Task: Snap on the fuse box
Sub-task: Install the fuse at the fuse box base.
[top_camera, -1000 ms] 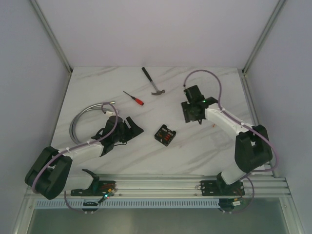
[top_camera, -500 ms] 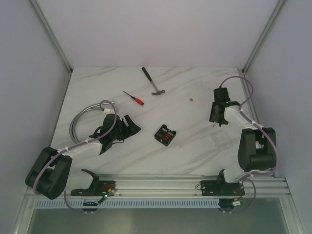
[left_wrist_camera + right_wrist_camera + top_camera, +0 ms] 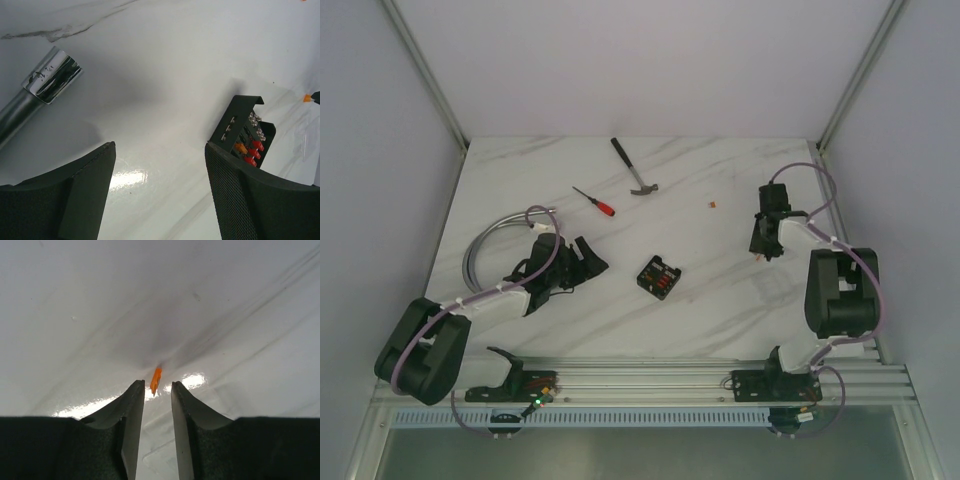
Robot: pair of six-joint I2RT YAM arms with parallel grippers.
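Note:
The fuse box (image 3: 659, 277) is a small black square with red and orange fuses on its face, lying mid-table. My left gripper (image 3: 588, 262) sits to its left, open and empty. In the left wrist view the box (image 3: 244, 131) shows just beyond the right finger (image 3: 250, 195), with bare table between the jaws of the gripper (image 3: 159, 147). My right gripper (image 3: 764, 248) is low over the table at the right. Its jaws stand narrowly apart (image 3: 157, 385), and a tiny loose orange fuse (image 3: 156, 380) lies at their tips, untouched.
A hammer (image 3: 638, 170) and a red-handled screwdriver (image 3: 595, 201) lie at the back. A bent metal tube (image 3: 490, 245) curves at the left, its chrome end (image 3: 50, 77) near my left gripper. Another loose orange fuse (image 3: 711, 205) lies toward the back right.
My right arm swung from mid-table to the right side and lowered over the small orange fuse, its jaws narrowing. The left gripper shifted slightly and stayed open.

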